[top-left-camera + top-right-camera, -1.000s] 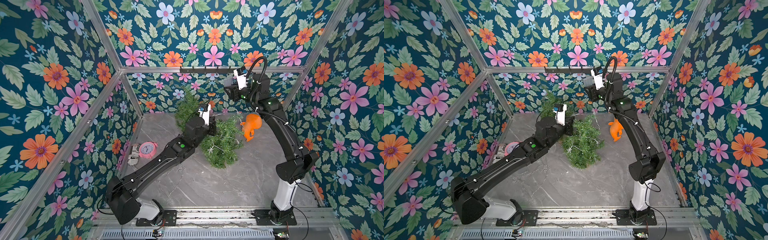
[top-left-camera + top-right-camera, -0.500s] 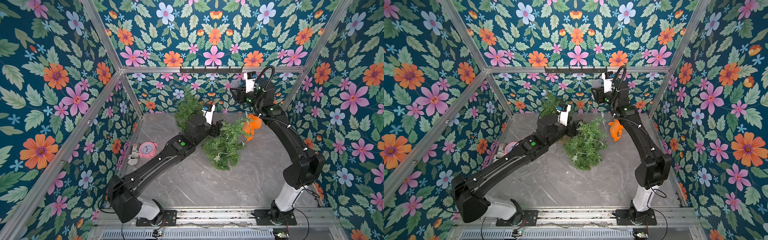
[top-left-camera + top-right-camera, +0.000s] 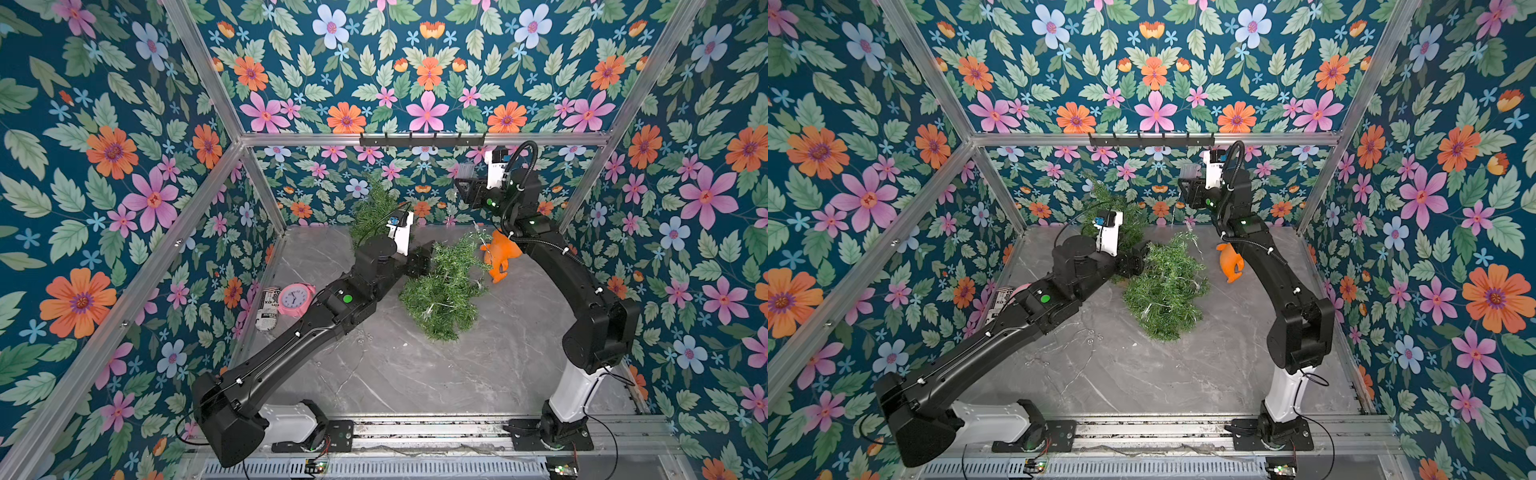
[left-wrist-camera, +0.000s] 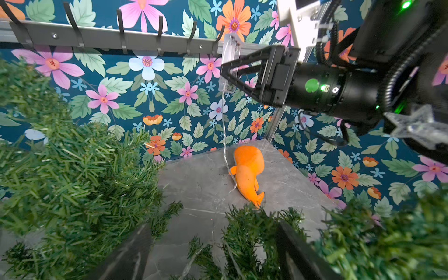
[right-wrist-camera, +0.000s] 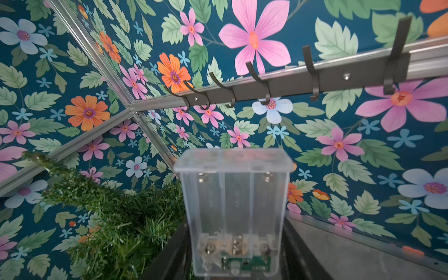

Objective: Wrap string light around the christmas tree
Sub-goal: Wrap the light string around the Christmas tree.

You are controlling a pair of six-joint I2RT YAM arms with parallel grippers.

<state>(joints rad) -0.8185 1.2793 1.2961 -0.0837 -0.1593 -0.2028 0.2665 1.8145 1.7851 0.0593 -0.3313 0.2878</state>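
The green christmas tree (image 3: pixel 444 286) (image 3: pixel 1163 286) stands on the grey table, with thin clear string light wire and small bulbs across its branches. My left gripper (image 3: pixel 422 264) (image 4: pixel 213 257) stands open at the tree's side, with branch tips between its spread fingers (image 4: pixel 131 254). Up near the back wall, my right gripper (image 3: pixel 465 189) (image 5: pixel 232 266) is shut on the string light's clear battery box (image 5: pixel 232 211) (image 4: pixel 229 65). From the box the wire (image 4: pixel 224 135) hangs down to the tree.
A second green bushy piece (image 3: pixel 372 208) stands against the back wall behind my left wrist. An orange plush whale (image 3: pixel 498 257) (image 4: pixel 248 172) lies right of the tree. A pink clock (image 3: pixel 296 298) and a can (image 3: pixel 268 309) sit at the left wall. A hook rail (image 3: pixel 422 139) runs overhead.
My left gripper has gone from shut to open beside the tree. The right gripper, still holding the battery box, has shifted a little and stays high near the back wall.
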